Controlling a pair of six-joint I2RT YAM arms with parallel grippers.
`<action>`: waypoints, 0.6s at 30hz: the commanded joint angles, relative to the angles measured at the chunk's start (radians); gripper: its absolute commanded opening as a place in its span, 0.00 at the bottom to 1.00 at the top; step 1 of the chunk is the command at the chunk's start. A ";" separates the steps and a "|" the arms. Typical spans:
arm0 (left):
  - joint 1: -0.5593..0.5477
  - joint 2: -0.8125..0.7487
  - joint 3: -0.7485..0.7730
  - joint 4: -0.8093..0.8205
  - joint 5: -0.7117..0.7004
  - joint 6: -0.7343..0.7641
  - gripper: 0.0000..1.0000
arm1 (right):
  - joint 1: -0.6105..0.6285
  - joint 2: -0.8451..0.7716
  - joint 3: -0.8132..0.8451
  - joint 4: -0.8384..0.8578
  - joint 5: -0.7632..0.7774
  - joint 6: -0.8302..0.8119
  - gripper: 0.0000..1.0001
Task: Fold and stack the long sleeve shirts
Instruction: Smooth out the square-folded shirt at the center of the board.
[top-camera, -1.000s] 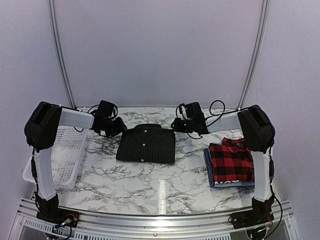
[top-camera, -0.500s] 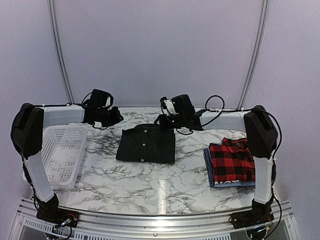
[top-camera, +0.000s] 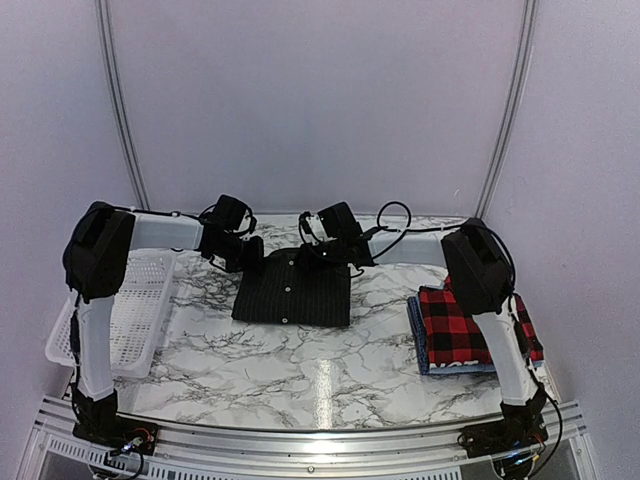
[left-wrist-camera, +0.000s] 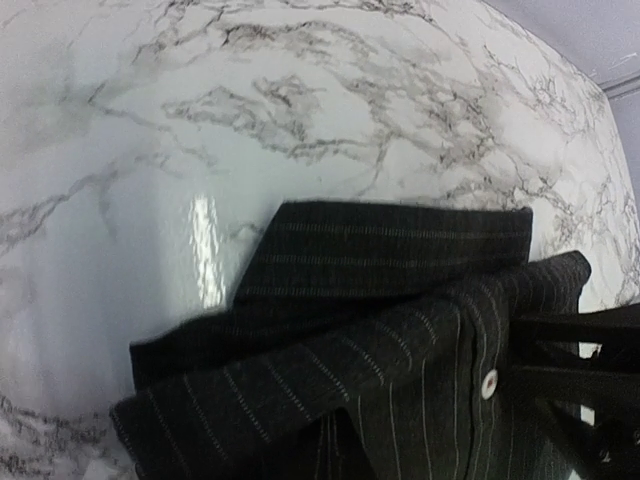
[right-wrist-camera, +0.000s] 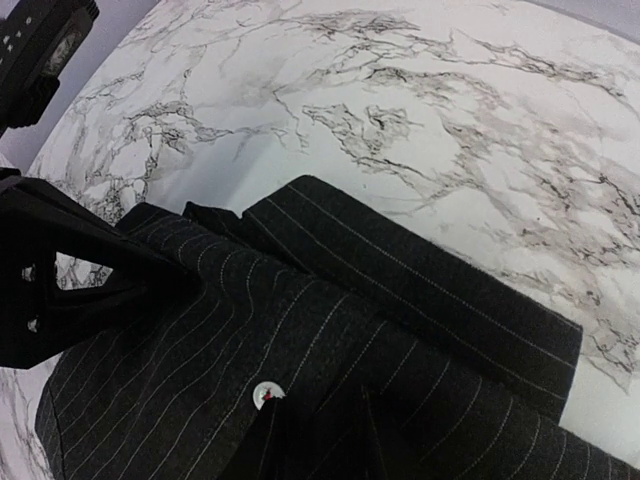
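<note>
A black pinstriped long sleeve shirt lies folded mid-table, buttons up. My left gripper sits low on its far left corner. In the left wrist view the cloth puckers up right at the jaws, which are shut on it, and the fingers are dark against the fabric. My right gripper rests on the far edge near the collar. In the right wrist view its dark fingers press into the cloth beside a white button, and their gap is lost against the black fabric. A red plaid shirt lies folded on a blue one at right.
A white mesh basket stands at the table's left edge under my left arm. My right forearm crosses over the plaid stack. The two grippers are close together over the shirt's far edge, and the left one shows in the right wrist view.
Both grippers have come inward onto the black shirt's far edge. The left jaws have shut on the cloth and the right gripper has moved left toward the collar.
</note>
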 joint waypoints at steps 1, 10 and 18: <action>0.020 0.118 0.167 -0.089 -0.013 0.049 0.04 | -0.025 0.072 0.130 -0.051 0.023 0.000 0.22; 0.044 0.280 0.306 -0.139 -0.077 -0.011 0.05 | -0.049 0.110 0.207 -0.142 0.014 -0.032 0.28; 0.043 0.279 0.321 -0.139 -0.071 -0.033 0.12 | -0.048 -0.001 0.143 -0.168 0.028 -0.056 0.36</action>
